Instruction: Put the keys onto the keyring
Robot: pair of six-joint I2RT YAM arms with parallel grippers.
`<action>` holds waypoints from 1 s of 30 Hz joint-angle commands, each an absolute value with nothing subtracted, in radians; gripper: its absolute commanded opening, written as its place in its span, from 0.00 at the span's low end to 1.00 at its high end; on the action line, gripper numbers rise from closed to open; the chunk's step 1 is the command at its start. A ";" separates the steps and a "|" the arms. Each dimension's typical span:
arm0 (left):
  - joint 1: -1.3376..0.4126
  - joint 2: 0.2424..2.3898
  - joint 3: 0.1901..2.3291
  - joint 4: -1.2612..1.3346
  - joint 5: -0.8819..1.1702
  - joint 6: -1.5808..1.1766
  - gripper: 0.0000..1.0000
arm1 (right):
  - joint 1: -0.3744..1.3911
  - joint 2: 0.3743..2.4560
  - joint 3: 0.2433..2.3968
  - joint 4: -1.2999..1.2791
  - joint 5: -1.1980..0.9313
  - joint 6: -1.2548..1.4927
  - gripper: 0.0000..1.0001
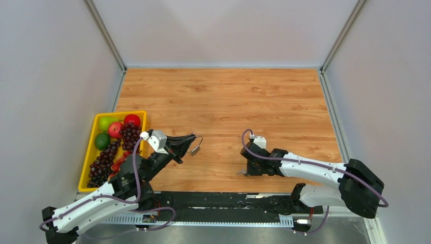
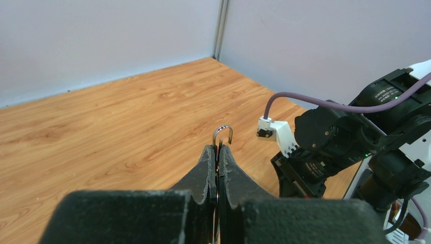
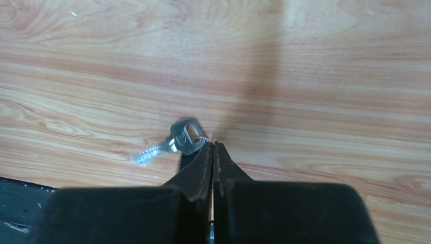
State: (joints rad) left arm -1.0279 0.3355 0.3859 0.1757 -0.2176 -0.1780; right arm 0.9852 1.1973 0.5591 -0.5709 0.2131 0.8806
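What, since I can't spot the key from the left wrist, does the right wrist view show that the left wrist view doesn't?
Only right wrist: a silver key lying at the tips of the shut right pincer; whether it is pinched is unclear. Only left wrist: the keyring sticking out of the shut left pincer, the right arm, the walls. Both: the wooden table.

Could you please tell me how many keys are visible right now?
1. One silver metal key lies on the wooden table at the right claw's tip; no key is seen on the thin wire keyring in the left claw. Others may be hidden.
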 commanded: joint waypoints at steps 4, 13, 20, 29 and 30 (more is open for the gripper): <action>-1.031 0.340 0.414 0.213 -0.213 -0.189 0.00 | 0.990 1.177 0.657 -0.572 0.227 0.840 0.00; -1.031 0.322 0.410 0.205 -0.232 -0.187 0.00 | 0.991 1.146 0.804 -0.612 0.323 0.783 0.00; -1.031 0.312 0.410 0.198 -0.235 -0.189 0.00 | 0.991 1.157 0.817 -0.615 0.322 0.761 0.00; -1.031 0.312 0.405 0.200 -0.235 -0.192 0.00 | 1.018 1.189 0.770 -0.643 0.398 0.781 0.00; -1.031 0.312 0.405 0.201 -0.235 -0.192 0.00 | 1.032 1.203 0.766 -0.642 0.417 0.791 0.00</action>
State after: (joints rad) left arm -1.0279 0.3195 0.3859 0.1745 -0.2272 -0.1776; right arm 0.9977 1.1690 0.7822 -0.6361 0.3416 0.7719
